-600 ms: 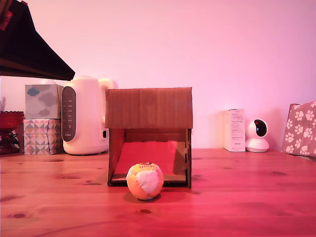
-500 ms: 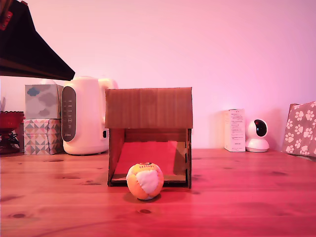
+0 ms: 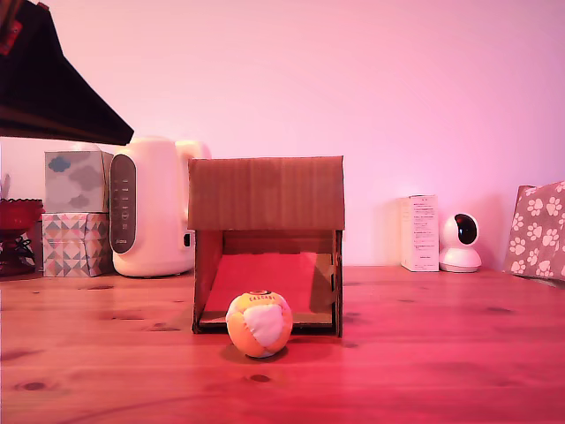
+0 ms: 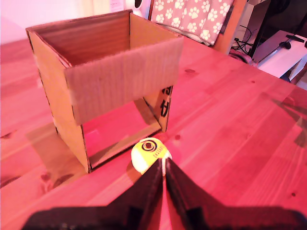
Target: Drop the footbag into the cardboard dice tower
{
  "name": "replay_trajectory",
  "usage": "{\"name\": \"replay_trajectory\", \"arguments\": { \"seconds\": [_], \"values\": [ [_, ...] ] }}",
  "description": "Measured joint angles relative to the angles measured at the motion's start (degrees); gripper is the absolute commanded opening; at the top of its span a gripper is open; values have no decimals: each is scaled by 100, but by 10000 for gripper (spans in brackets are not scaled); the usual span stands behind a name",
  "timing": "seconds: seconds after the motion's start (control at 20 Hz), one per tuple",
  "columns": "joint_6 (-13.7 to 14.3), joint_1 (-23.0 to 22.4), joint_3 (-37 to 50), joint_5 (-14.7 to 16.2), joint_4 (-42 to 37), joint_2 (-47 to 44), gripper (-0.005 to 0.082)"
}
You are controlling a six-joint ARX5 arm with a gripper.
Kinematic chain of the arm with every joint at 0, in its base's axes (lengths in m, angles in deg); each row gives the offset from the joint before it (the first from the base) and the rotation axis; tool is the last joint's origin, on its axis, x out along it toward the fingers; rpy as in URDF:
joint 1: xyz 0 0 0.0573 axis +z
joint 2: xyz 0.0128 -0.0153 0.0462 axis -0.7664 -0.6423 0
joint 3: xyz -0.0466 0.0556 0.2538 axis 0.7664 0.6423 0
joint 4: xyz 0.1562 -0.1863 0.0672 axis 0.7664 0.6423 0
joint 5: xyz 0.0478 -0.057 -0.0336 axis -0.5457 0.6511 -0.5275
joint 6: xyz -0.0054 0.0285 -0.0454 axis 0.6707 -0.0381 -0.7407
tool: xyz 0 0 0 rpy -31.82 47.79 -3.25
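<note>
- Your gripper (image 4: 164, 175) had its two dark fingers pressed together with nothing between them; the tips pointed at the footbag from above and, as far as the wrist view showed, were not touching it.
- The footbag (image 3: 259, 324) sat on the wooden table (image 3: 424, 353), just in front of the lower front opening of the cardboard dice tower (image 3: 266, 194), round label facing up.
- The tower stood upright with its top open, and the red ramp (image 3: 265, 278) sloped down inside toward the opening.
- At the exterior view's left you had a white appliance (image 3: 154, 208) and two stacked tissue boxes (image 3: 78, 212).
- At the exterior view's right stood a white carton (image 3: 419, 232), a small white camera (image 3: 460, 241) and a paw-print cushion (image 3: 538, 230).
</note>
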Motion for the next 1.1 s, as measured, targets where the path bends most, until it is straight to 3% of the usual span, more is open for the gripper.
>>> {"name": "replay_trajectory", "arguments": {
  "seconds": [0.3, 0.6, 0.8, 0.85, 0.9, 1.0, 1.05, 1.1],
  "values": [
    [188, -77, 0, -13, -973, -933, -24],
    [238, -350, 2, -13, -2048, -2581, -24],
    [254, -466, 2, -11, -2293, -2918, -18],
    [254, -479, 2, -11, -2321, -2916, 65],
    [256, -483, 2, 2, -2354, -2916, 229],
    [256, -483, 2, 26, -2426, -2916, 692],
    [256, -481, 2, 26, -2524, -2916, 805],
    [256, -483, 2, 17, -2594, -2918, 775]
  ]
}}
